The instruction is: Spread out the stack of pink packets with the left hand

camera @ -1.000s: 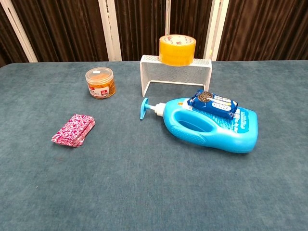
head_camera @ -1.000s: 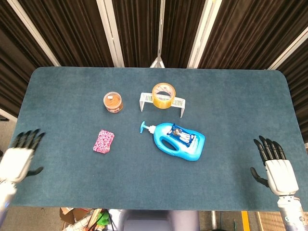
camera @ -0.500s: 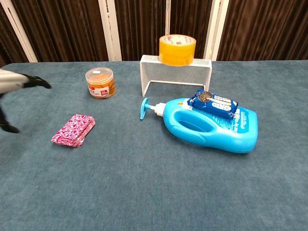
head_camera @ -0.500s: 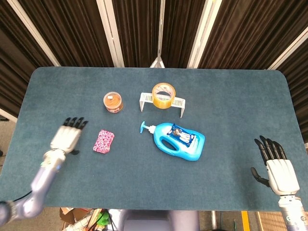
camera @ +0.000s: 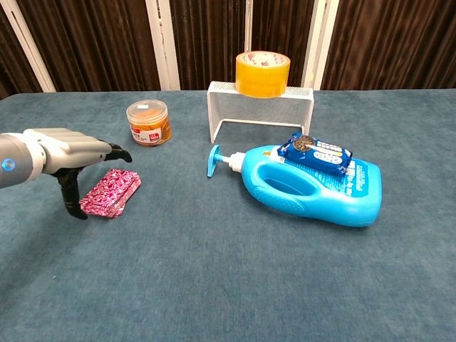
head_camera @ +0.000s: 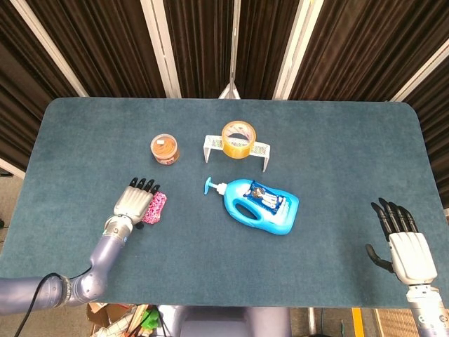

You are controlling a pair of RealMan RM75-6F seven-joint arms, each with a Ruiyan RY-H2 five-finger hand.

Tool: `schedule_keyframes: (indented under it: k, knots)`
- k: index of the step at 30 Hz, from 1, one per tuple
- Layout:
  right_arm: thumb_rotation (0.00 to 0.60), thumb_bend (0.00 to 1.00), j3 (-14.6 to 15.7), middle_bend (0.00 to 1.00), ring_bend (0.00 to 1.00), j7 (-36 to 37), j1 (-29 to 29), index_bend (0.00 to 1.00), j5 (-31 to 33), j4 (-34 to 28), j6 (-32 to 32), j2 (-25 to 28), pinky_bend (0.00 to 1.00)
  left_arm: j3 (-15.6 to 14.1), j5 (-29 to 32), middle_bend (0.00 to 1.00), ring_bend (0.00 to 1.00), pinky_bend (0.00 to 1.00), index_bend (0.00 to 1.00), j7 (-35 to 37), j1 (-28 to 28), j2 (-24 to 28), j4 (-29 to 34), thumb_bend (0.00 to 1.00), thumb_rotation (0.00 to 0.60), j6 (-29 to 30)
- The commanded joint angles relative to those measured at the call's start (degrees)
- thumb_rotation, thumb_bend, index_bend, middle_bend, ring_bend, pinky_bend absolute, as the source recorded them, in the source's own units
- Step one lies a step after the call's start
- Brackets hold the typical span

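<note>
The stack of pink patterned packets (head_camera: 157,207) (camera: 112,192) lies on the blue table (head_camera: 316,140), left of centre. My left hand (head_camera: 135,201) (camera: 68,153) hovers just over the stack's left part, palm down and fingers stretched forward. Its thumb hangs down beside the stack's left edge. It holds nothing, and I cannot tell whether it touches the packets. My right hand (head_camera: 403,242) is at the table's near right corner, fingers spread and empty; the chest view does not show it.
An orange-filled jar (head_camera: 165,149) (camera: 148,122) stands behind the packets. A tape roll (head_camera: 238,137) (camera: 263,73) sits on a white wire rack (head_camera: 214,146) (camera: 260,107). A blue detergent bottle (head_camera: 270,210) (camera: 313,189) lies on its side, a blue snack packet (camera: 317,153) on top.
My left hand has swept in from the table's left edge to just over the pink stack. The packets and the right hand have not moved.
</note>
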State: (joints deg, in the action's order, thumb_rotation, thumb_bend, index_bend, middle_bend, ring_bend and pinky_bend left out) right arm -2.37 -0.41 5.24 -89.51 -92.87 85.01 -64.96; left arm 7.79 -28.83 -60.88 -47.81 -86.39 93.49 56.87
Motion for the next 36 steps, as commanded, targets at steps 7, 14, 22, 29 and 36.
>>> schedule_keyframes:
  k: [7, 14, 22, 29, 36]
  knots:
    - [0.600, 0.36, -0.05, 0.00, 0.00, 0.37, 0.02, 0.00, -0.01, -0.05, 0.07, 0.02, 0.09, -0.91, 2.83, 0.00, 0.00, 0.00, 0.15, 0.01, -2.64, -2.58, -2.64, 0.28, 0.600, 0.88]
    - [0.600, 0.36, -0.13, 0.00, 0.00, 0.63, -0.02, 0.00, -0.02, -0.13, 0.26, 0.00, 0.09, -1.62, 1.19, 0.00, 0.00, 0.00, 0.50, 2.59, -2.79, -3.84, -3.78, 0.47, 0.600, 2.07]
    - [0.600, 0.36, -0.06, 0.00, 0.00, 0.61, -0.09, 0.00, -0.30, 0.01, 0.53, -0.09, 0.09, -1.72, -4.03, 0.00, 0.00, 0.00, 0.55, 7.79, -1.42, -1.40, -0.48, 0.51, 0.600, 3.75]
    - [0.600, 0.36, -0.03, 0.00, 0.00, 0.35, -0.12, 0.00, -0.35, 0.02, 0.60, -0.19, 0.09, -3.13, -7.82, 0.00, 0.00, 0.00, 0.55, 9.98, -0.16, 3.58, 6.86, 0.51, 0.600, 5.11]
    - [0.600, 0.36, -0.13, 0.00, 0.00, 0.08, -0.23, 0.00, -0.38, -0.01, 0.96, -0.32, 0.09, -4.30, -8.67, 0.00, 0.00, 0.00, 0.55, 8.99, -1.26, 2.85, 8.70, 0.51, 0.600, 4.54]
